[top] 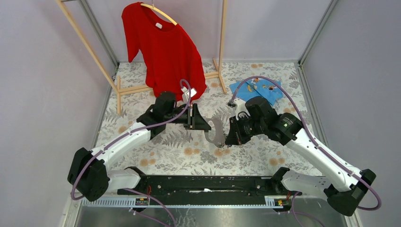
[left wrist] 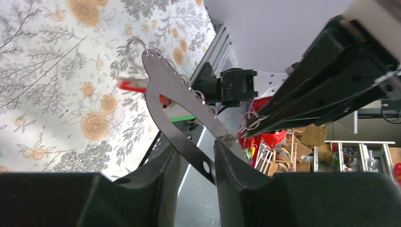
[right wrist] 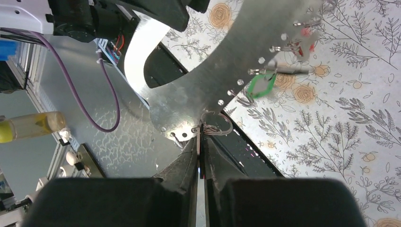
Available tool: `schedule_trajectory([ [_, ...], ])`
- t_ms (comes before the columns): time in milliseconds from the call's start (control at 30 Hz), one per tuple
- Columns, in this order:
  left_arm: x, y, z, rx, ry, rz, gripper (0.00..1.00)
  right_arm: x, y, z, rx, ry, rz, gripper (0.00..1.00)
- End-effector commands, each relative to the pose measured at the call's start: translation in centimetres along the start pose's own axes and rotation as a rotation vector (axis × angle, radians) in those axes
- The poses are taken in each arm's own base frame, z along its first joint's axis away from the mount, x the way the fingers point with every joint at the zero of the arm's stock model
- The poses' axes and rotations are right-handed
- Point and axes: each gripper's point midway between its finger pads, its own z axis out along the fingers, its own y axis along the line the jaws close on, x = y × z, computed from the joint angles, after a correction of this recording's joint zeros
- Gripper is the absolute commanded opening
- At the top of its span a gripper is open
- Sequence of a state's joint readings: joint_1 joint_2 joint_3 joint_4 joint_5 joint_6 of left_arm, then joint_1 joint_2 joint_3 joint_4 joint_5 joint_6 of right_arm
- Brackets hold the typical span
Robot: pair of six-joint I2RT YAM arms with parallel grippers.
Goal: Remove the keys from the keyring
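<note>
At bottom centre of the right wrist view, the right claw (right wrist: 201, 146) is pinched almost closed on a small wire ring (right wrist: 217, 128) at the keyring (right wrist: 198, 92) rim. The band's long axis climbs up and right from there, with the green key (right wrist: 261, 85) hanging farther along it. The left claw (left wrist: 197, 163), set narrow, is around the keyring's curved handle without gripping it above the bench (top: 156, 153).
</note>
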State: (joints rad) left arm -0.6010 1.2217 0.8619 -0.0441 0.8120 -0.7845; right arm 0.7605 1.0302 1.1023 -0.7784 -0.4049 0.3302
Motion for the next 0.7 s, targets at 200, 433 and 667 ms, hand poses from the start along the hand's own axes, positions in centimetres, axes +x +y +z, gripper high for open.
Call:
schedule_trajectory([
  [200,0.5,2.4,-0.2,-0.048,-0.116,0.099,0.44,0.1,0.1,0.7,0.0,0.064,-0.03,0.0],
  [433,1.1,4.8,-1.0,-0.177,-0.205,0.204,0.51,1.6,-0.8,1.7,0.003,0.126,-0.049,0.0],
  [667,-1.4,1.8,-3.0,-0.194,-0.398,0.474,0.52,2.3,-1.7,2.1,0.018,0.16,-0.124,0.0],
])
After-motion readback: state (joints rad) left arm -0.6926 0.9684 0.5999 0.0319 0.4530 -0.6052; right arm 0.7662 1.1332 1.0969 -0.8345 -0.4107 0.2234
